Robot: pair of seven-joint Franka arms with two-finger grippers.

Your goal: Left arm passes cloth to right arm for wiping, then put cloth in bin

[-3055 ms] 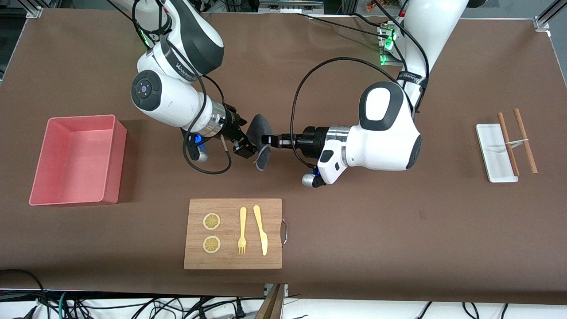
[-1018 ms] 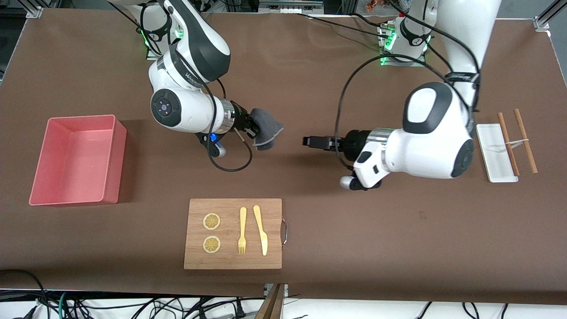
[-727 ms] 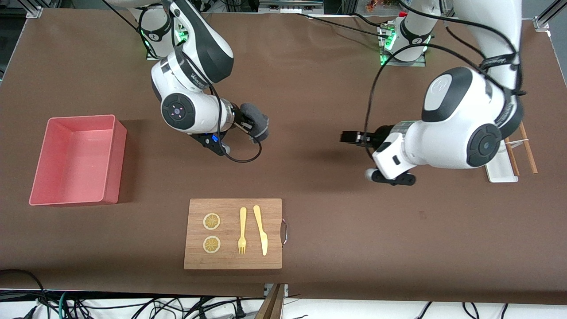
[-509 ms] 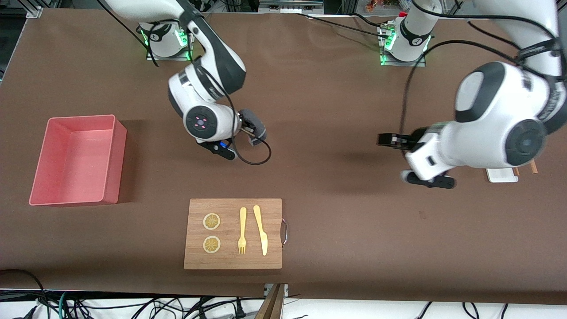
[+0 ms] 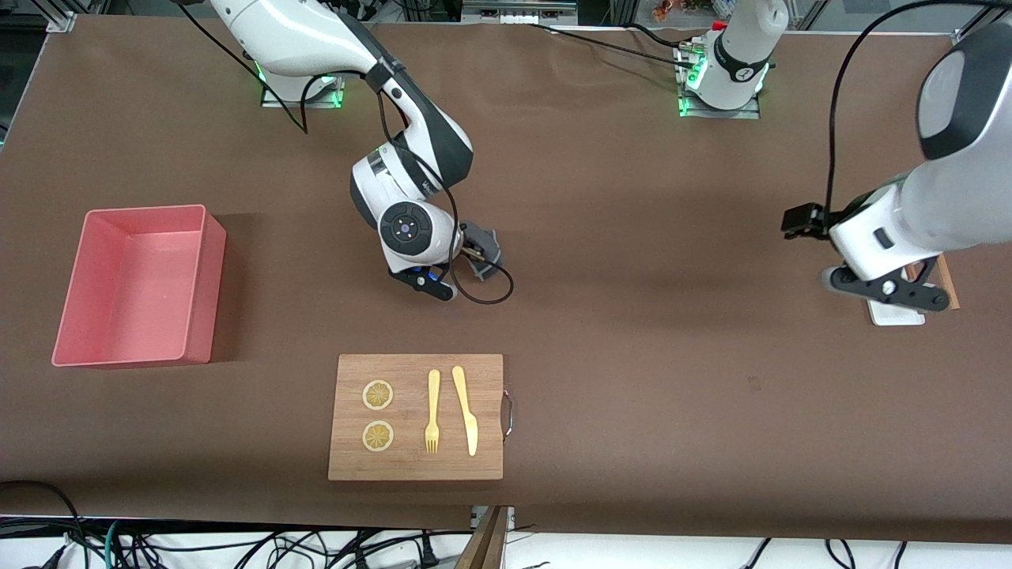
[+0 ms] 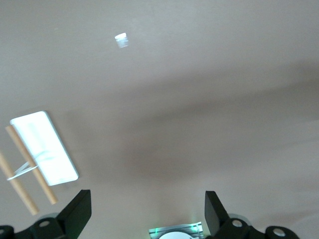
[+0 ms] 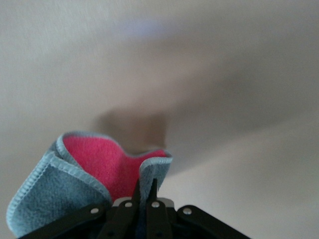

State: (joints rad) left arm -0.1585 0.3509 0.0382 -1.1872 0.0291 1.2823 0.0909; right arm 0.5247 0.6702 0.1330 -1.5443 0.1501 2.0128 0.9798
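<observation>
Right wrist view shows my right gripper (image 7: 143, 191) pinched tight on the cloth (image 7: 84, 174), its fingers meeting on a fold so the crimson face cups open and the grey face hangs at the side. I hold the bundle over the bare brown table (image 5: 632, 356), between my base and the cutting board (image 5: 416, 416), which carries two lemon slices (image 5: 378, 414), a fork (image 5: 432, 411) and a knife (image 5: 466, 409).

To wipe well, I judge I should bring the cloth down flat, so that a broad face and not just a folded edge meets the surface. I should press lightly, since the table cover could drag or wrinkle, and sweep in even strokes clear of the board. The pinch looks narrow, so a hard push could tug the cloth loose.

My left gripper (image 5: 800, 221) moves away spread wide and empty over its own end of the table, near the white tray (image 6: 44, 147) and the two wooden sticks (image 6: 20, 172) lying across it. The pink bin (image 5: 134, 284) stands empty at my right arm's end, well apart from the cloth.
</observation>
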